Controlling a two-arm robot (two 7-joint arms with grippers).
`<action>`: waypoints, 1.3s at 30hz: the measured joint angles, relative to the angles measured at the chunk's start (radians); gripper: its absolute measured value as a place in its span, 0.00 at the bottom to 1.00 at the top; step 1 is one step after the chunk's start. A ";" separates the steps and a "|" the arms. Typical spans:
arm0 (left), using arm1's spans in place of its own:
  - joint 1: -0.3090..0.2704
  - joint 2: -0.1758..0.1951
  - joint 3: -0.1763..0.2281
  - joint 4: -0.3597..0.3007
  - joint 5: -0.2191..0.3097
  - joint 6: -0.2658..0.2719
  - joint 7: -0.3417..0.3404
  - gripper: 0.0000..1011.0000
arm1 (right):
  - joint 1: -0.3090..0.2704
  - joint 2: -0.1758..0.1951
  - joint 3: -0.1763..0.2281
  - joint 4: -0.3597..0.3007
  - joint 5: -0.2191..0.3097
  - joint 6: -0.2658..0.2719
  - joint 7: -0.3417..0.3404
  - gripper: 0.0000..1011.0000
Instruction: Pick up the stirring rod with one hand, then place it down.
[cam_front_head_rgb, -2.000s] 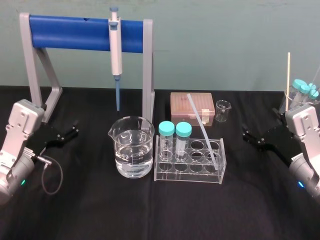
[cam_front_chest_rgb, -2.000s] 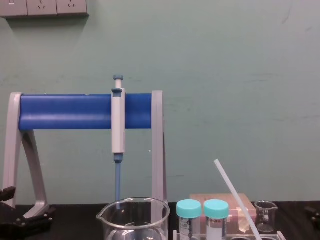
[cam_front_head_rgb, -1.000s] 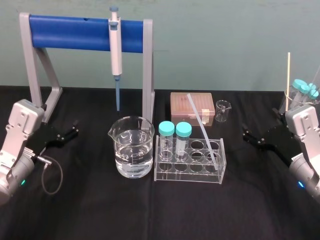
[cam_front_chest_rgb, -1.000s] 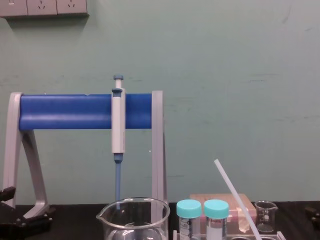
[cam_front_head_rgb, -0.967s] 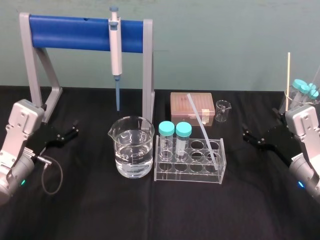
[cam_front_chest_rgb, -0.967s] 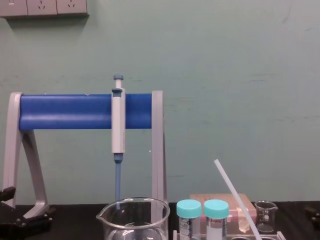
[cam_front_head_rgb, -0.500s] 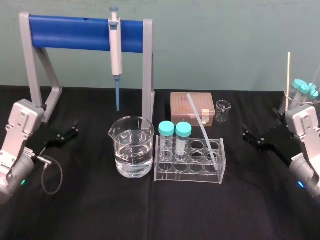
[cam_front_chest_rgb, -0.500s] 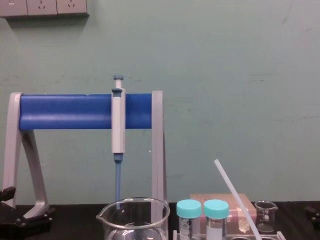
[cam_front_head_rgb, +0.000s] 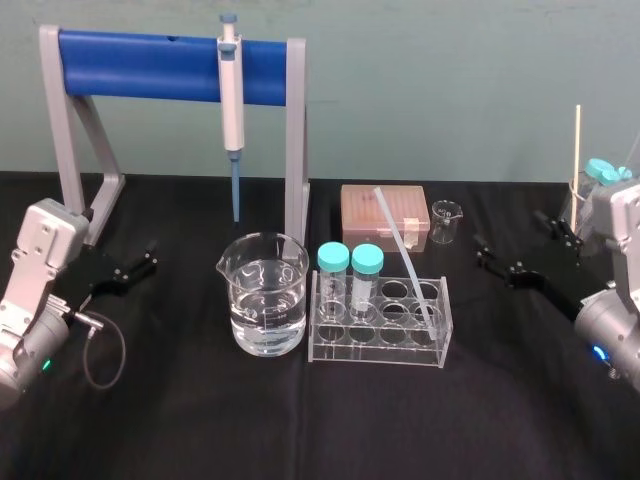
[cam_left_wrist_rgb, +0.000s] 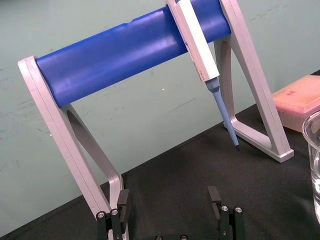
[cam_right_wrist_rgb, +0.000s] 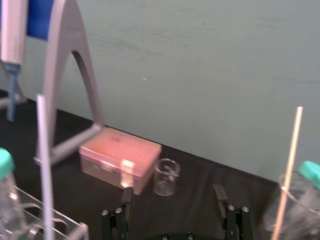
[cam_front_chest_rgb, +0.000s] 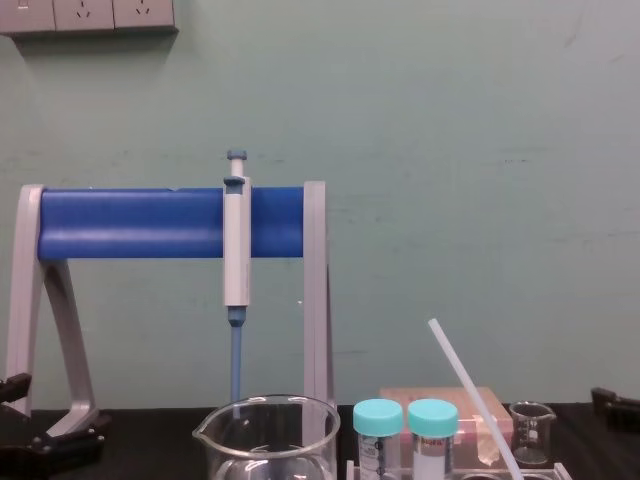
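right claw (cam_right_wrist_rgb: 172, 199), spread and empty, hung well clear of the stirring rod (cam_front_head_rgb: 404, 255) leaning in its rack (cam_front_head_rgb: 378, 350), so pickup and placing were both left to do; left claw (cam_left_wrist_rgb: 169, 200) idled, spread.

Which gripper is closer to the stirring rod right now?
Right. The right gripper is a short way right of the rod; the left gripper sits far left, past the beaker.

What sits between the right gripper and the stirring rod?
In the head view, bare black table separates the right gripper from the stirring rod; the small beaker stands slightly farther back.
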 joint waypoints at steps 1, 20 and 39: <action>0.000 0.000 0.000 0.000 0.000 0.000 0.000 0.99 | 0.000 -0.005 0.010 -0.012 0.027 0.022 0.021 0.99; 0.000 0.000 0.000 0.000 0.000 0.000 0.000 0.99 | 0.019 -0.058 0.018 -0.102 0.131 0.120 0.233 0.99; 0.000 0.000 0.000 0.000 0.000 0.000 0.000 0.99 | 0.137 -0.162 -0.026 0.034 0.034 0.130 0.278 0.99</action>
